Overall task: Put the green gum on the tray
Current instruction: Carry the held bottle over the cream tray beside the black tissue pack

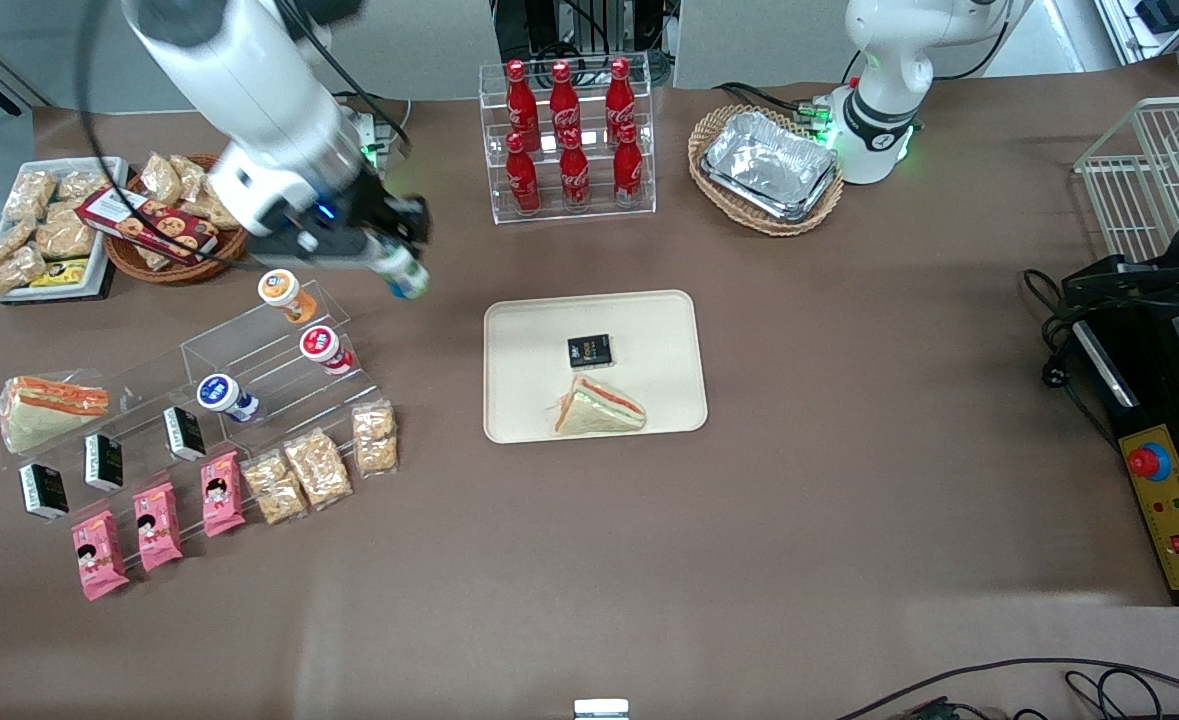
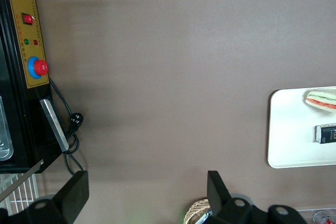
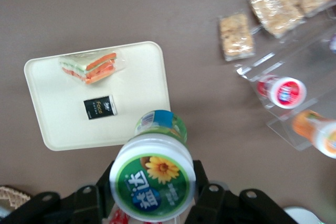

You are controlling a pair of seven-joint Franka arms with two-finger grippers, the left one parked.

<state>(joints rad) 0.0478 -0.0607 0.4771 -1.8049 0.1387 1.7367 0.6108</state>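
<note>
My right gripper (image 1: 389, 255) is shut on the green gum (image 1: 401, 272), a small white bottle with a green lid, and holds it in the air above the table between the clear stepped rack and the tray. In the right wrist view the gum (image 3: 153, 179) fills the space between the black fingers (image 3: 210, 198), lid toward the camera. The cream tray (image 1: 519, 400) lies mid-table with a black packet (image 1: 589, 351) and a wrapped sandwich (image 1: 599, 410) on it. The tray (image 3: 147, 93) also shows in the right wrist view.
The clear stepped rack (image 1: 199, 380) holds orange-lidded (image 1: 282, 290), red-lidded (image 1: 321, 346) and blue-lidded (image 1: 221, 393) bottles. Snack packs lie in front of it. A cola rack (image 1: 569, 140) and a foil tray in a wicker basket (image 1: 767, 165) stand farther back.
</note>
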